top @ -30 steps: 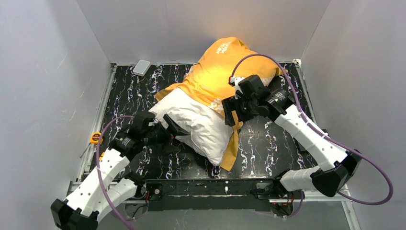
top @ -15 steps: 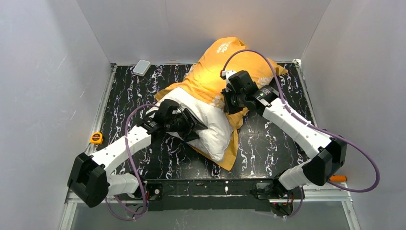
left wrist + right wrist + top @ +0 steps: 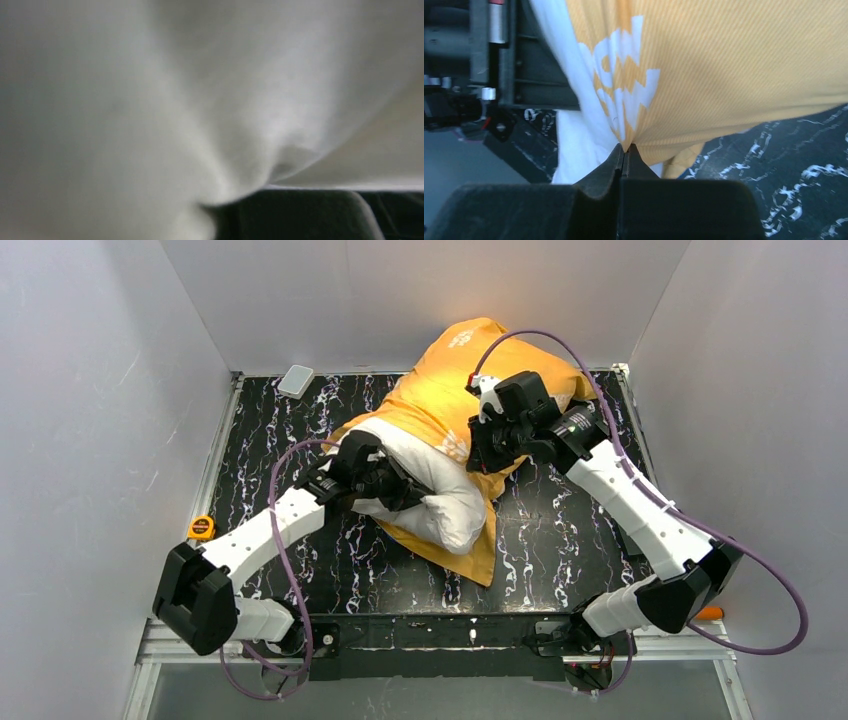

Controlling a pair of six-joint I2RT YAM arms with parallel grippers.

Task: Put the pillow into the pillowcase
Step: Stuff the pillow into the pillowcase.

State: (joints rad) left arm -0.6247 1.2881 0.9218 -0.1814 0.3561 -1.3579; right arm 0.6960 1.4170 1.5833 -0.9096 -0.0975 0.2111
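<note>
Light comes from overhead, bright and even in the top view, with a washed-out hot spot on the pillowcase (image 3: 470, 345) near the back wall and soft shadows on the table (image 3: 550, 540) beneath the arms. The left wrist view is dim, grey and wholly out of focus: the pillow (image 3: 150, 100) is a smear, and the dark strip below is perhaps a finger. The right wrist view shows the fabric weave crisply, while the right gripper (image 3: 625, 150) is near-black.
</note>
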